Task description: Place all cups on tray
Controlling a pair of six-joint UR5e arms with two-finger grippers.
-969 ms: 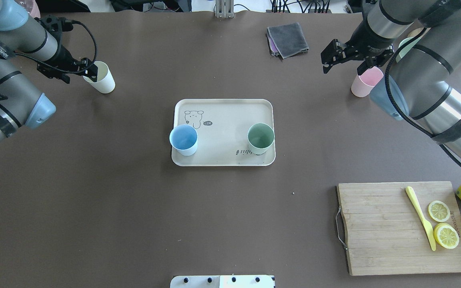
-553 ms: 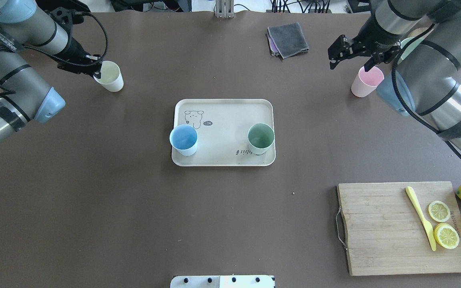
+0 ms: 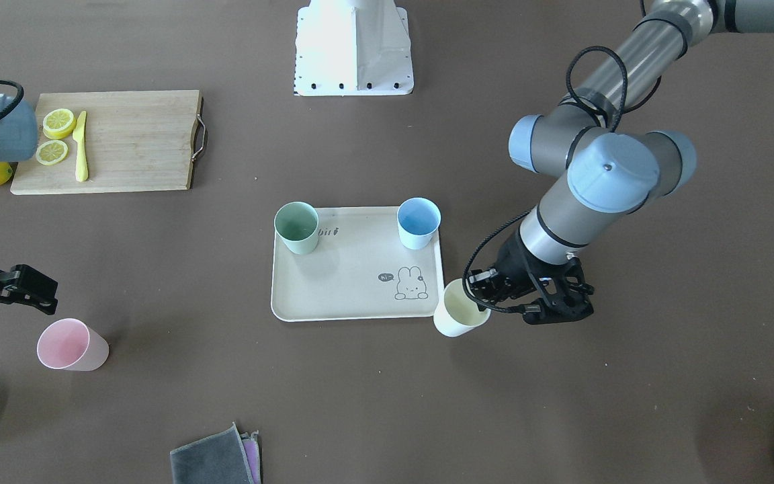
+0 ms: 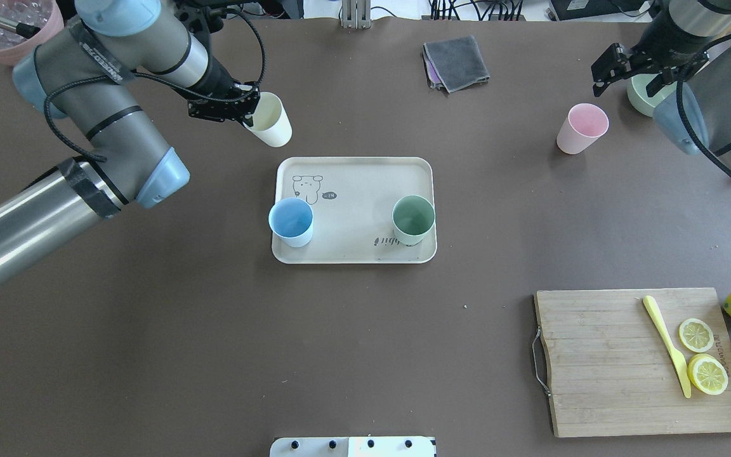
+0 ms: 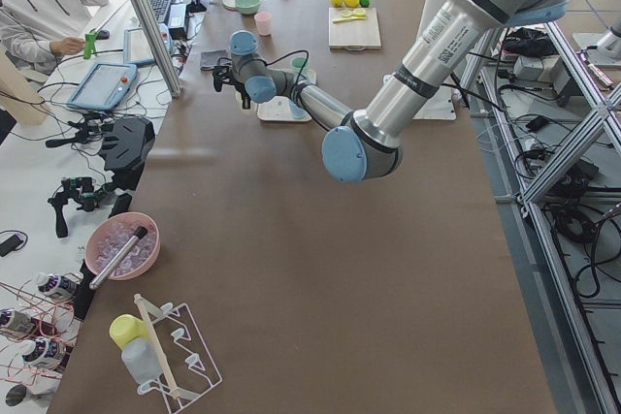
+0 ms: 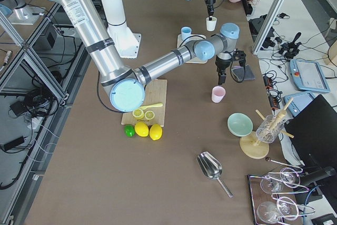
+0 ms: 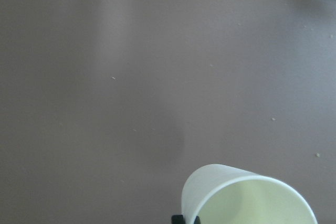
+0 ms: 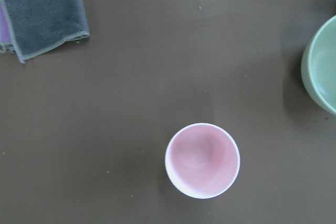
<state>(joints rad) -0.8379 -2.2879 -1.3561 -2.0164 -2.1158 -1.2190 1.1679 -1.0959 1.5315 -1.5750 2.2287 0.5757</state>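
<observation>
**Left pincer** (image 4: 247, 115): we record it pinching the cream-white cup (image 4: 270, 125) at the rim. The cup appears raised off the bench (image 4: 150, 330), since the left wrist view shows its shadow lying apart on the surface below.

**Tray** (image 4: 365, 190): it lies just beyond the held cup, on the side away from the left pincer's wrist. Its rabbit-drawing corner is the one nearest the cup. The cup is beside that corner and not set on the tray.

**Light blue cup** (image 4: 290, 221) and **sage green cup** (image 4: 414, 219): we list both as upright on the tray, along the long edge farthest from both pincers. The blue one is nearer the left pincer and the green one nearer the right.

**Right pincer** (image 4: 629, 77): its fingers are spread and hold nothing.

**Pink cup** (image 4: 581, 129): it stands upright on the bench, apart from the right pincer on its tray-ward side. Neither finger touches it, and it is well apart from the tray.

**Green bowl** (image 8: 321, 72): we note it on the bench near the right pincer, on the side away from the tray.

**Grey cloth** (image 4: 456, 62): it lies folded on the bench between the two pincers.

**Cutting board** (image 4: 606, 362): it is well apart from the right pincer.
</observation>
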